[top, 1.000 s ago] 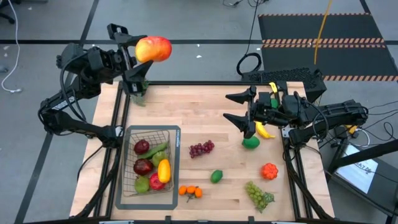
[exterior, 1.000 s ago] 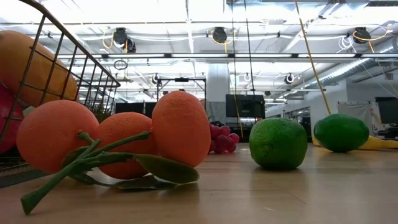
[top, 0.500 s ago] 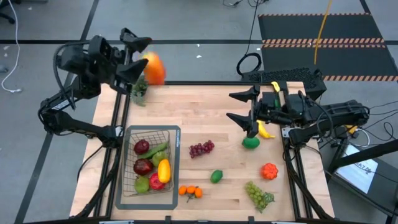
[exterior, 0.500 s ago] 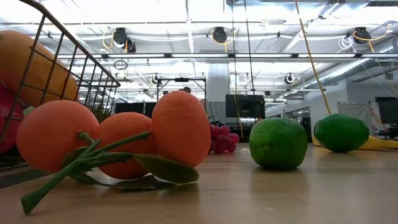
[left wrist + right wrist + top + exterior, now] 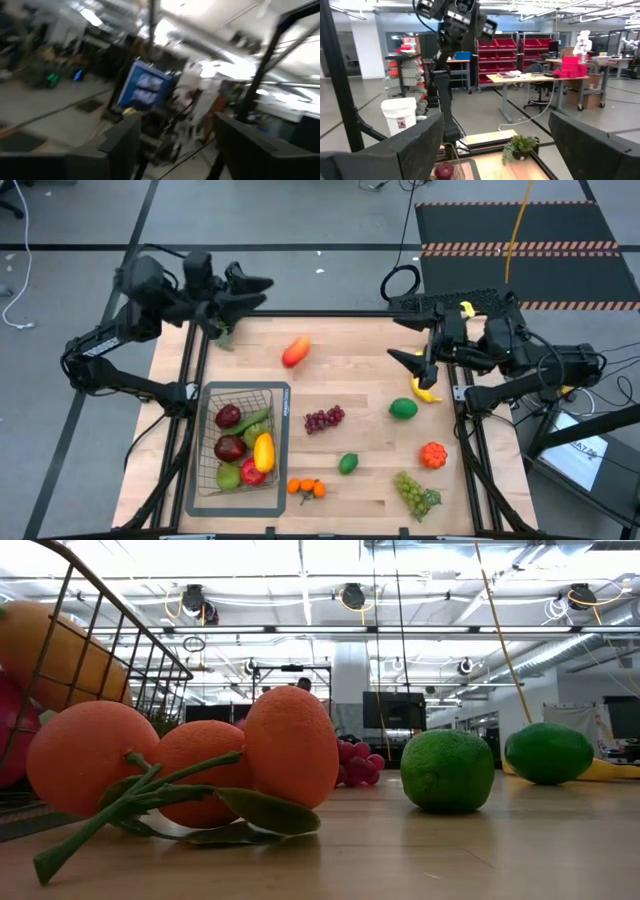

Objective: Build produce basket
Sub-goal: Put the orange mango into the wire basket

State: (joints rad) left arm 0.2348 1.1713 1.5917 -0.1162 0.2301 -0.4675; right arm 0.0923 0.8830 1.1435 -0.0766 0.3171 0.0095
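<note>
Basket (image 5: pixel 279 442) on the counter (image 5: pixel 340 340) holds several fruits, mango (image 5: pixel 295 351), grapes (image 5: pixel 323 419), lime (image 5: pixel 348 463) and oranges (image 5: pixel 306 487) lie loose outside, left end effector (image 5: pixel 252 286) empty, fingers apart at the far edge, right end effector (image 5: pixel 415 363) open, waiting.

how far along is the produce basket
Partly filled. The wire basket already holds several pieces, among them red apples and a yellow mango. Nothing is in hand: the left tool and right tool are both open and empty. Left on the table: a red-orange mango, purple grapes, two limes, oranges, green grapes, a banana.
</note>
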